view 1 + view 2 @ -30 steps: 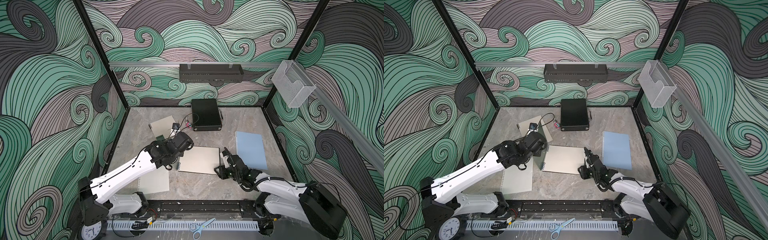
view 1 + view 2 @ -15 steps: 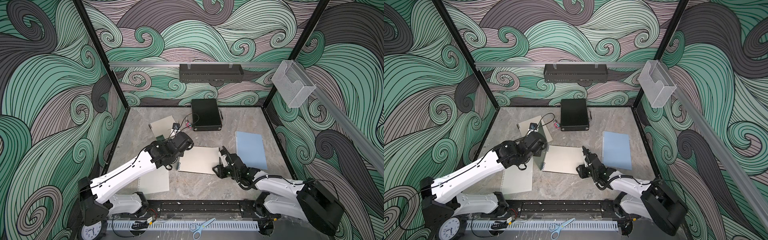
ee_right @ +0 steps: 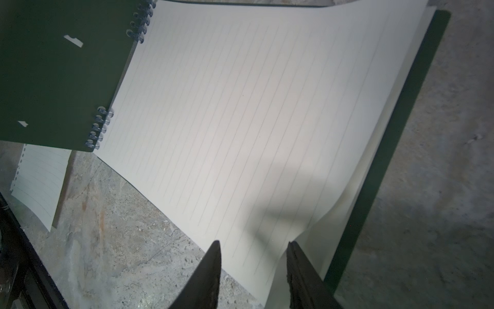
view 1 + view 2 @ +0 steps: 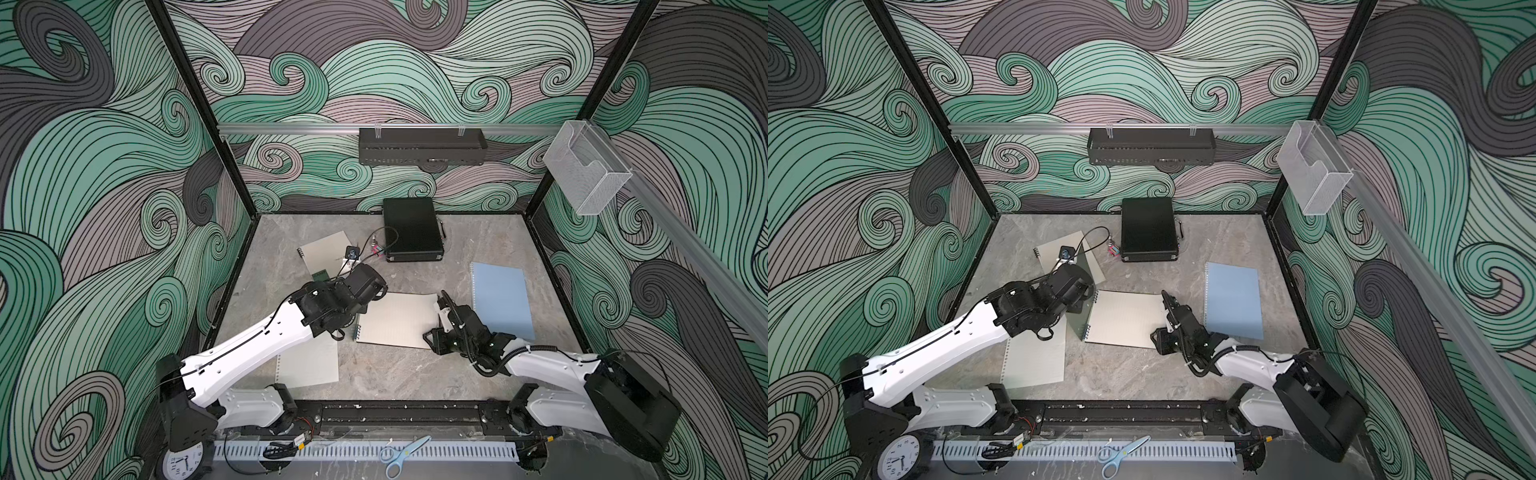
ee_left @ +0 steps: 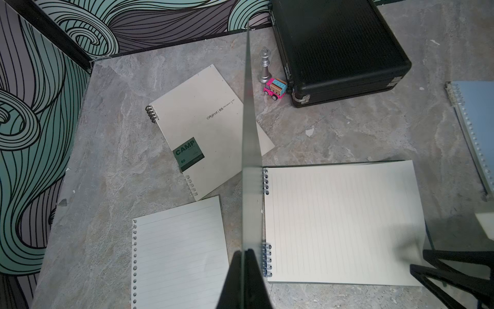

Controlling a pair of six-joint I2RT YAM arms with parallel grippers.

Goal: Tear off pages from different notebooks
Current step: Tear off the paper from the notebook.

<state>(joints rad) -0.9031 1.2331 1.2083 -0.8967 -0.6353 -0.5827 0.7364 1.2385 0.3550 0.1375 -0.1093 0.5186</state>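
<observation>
left tool clamped on dark green notebook's upright cover at its upper edge, right tool w/ jaws apart astride top page's curled-up near-right corner, spiral on left so page's free edge lies on right tool's side, pull likely rightward.

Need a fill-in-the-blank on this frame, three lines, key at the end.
1. The left gripper is shut on the dark green notebook's ____, holding it upright.
2. The right gripper stands open at a corner of that notebook's top ____.
3. The beige notebook's green label reads ____.
Missing: cover; page; CAMP.
</observation>
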